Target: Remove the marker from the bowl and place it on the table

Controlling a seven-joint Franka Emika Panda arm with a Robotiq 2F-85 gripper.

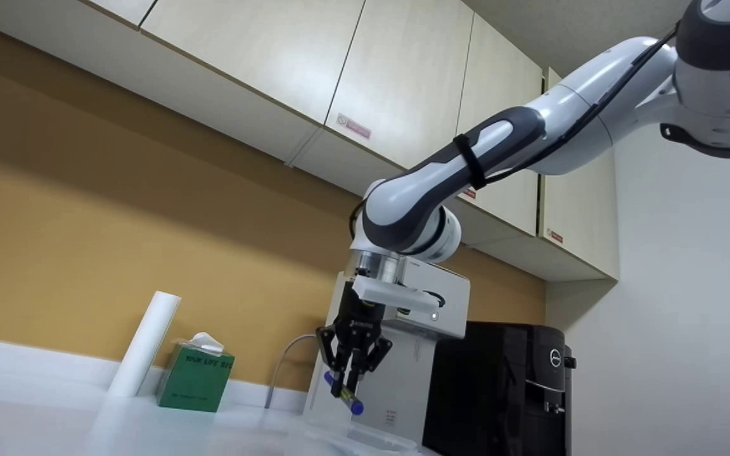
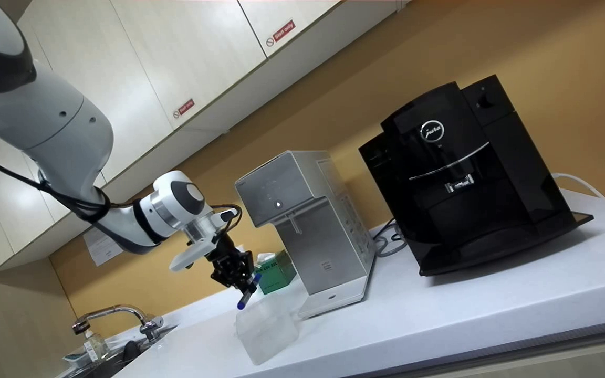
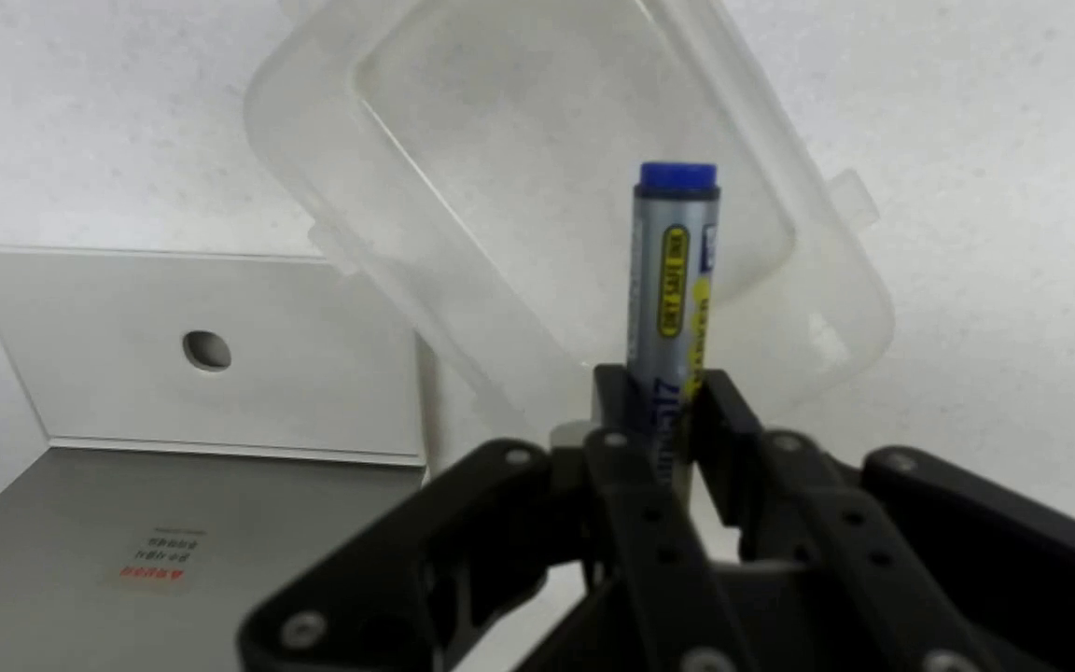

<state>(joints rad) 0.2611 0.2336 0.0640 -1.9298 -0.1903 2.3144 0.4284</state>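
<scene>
Table (image 2: 192,346): pale counter, everything below stands on it or hangs over it. Arm (image 1: 441,183) comes in from above, wrist end low. Coffee machine (image 2: 470,178), black, then grey dispenser (image 2: 329,231) near it. Bowl (image 3: 304,140): clear rectangular tub on the table, just beside the dispenser base; long sides run upper left to lower right in wrist view. Gripper (image 3: 663,406): pinching the marker (image 3: 673,280), a finger on either side of the barrel. Marker is in the air over the bowl, clear of bowl and table. Long axis near vertical in wrist view, blue end up-frame, angled to the bowl's long sides. In an exterior view the lower blue end (image 1: 357,408) points down-right; in an exterior view the upper blue end (image 2: 257,278) points up-right. Cameras rolled, can't tell true tilt.
</scene>
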